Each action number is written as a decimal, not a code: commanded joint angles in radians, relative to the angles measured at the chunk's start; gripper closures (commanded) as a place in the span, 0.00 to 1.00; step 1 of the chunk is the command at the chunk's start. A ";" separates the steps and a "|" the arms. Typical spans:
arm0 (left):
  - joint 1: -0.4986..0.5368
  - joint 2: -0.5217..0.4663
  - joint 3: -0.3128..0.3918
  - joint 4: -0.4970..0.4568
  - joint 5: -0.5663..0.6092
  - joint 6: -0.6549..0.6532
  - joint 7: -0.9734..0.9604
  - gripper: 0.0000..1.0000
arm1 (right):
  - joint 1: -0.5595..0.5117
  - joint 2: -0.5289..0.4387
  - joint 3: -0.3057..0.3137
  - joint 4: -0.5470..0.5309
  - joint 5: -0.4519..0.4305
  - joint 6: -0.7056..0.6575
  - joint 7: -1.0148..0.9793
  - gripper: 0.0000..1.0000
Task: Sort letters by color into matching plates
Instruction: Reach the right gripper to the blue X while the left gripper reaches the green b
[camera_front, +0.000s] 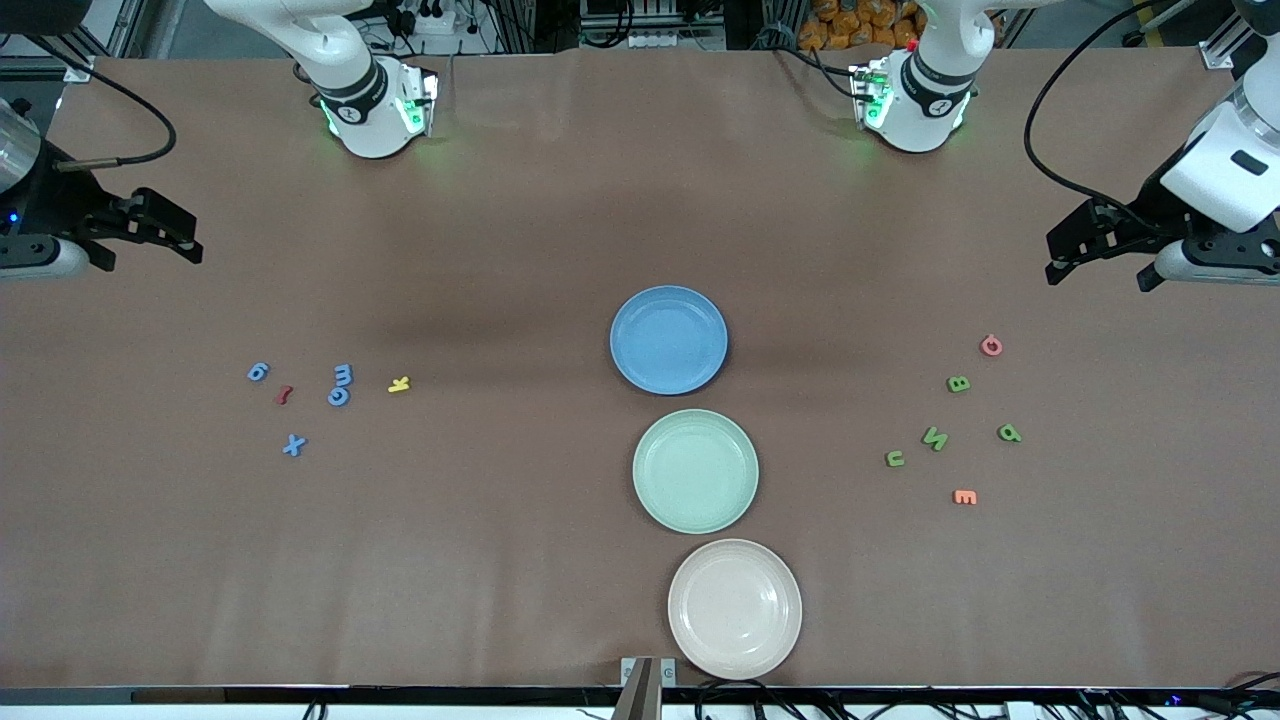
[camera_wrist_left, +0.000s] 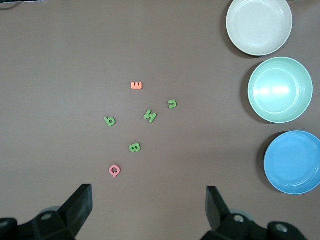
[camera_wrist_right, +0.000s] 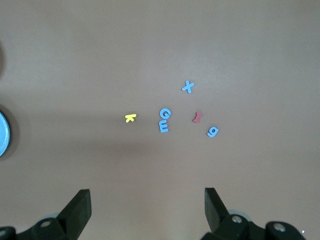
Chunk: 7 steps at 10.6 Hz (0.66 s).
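Four blue letters (camera_front: 293, 445) lie toward the right arm's end of the table and also show in the right wrist view (camera_wrist_right: 164, 120). Four green letters (camera_front: 935, 438) lie toward the left arm's end and also show in the left wrist view (camera_wrist_left: 149, 116). The blue plate (camera_front: 668, 340) and the mint green plate (camera_front: 695, 470) sit mid-table, both empty, the green one nearer the front camera. My right gripper (camera_front: 175, 232) (camera_wrist_right: 147, 192) is open and empty, up over bare table near the blue letters. My left gripper (camera_front: 1062, 255) (camera_wrist_left: 149, 190) is open and empty, up near the green letters.
A white plate (camera_front: 735, 608) sits nearest the front camera. A yellow k (camera_front: 399, 384) and a red letter (camera_front: 284, 395) lie among the blue letters. A pink letter (camera_front: 991, 346) and an orange E (camera_front: 965, 497) lie among the green ones.
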 joint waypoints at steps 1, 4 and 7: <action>0.008 -0.010 -0.004 -0.011 0.009 0.010 0.023 0.00 | -0.012 -0.006 0.009 -0.011 0.011 -0.006 -0.010 0.00; 0.013 -0.009 0.001 -0.016 0.010 0.008 0.038 0.00 | -0.012 0.002 0.009 -0.034 0.011 0.006 -0.013 0.00; 0.017 0.037 0.006 -0.022 0.009 -0.001 0.027 0.00 | -0.035 0.023 0.006 -0.165 0.008 0.177 -0.012 0.00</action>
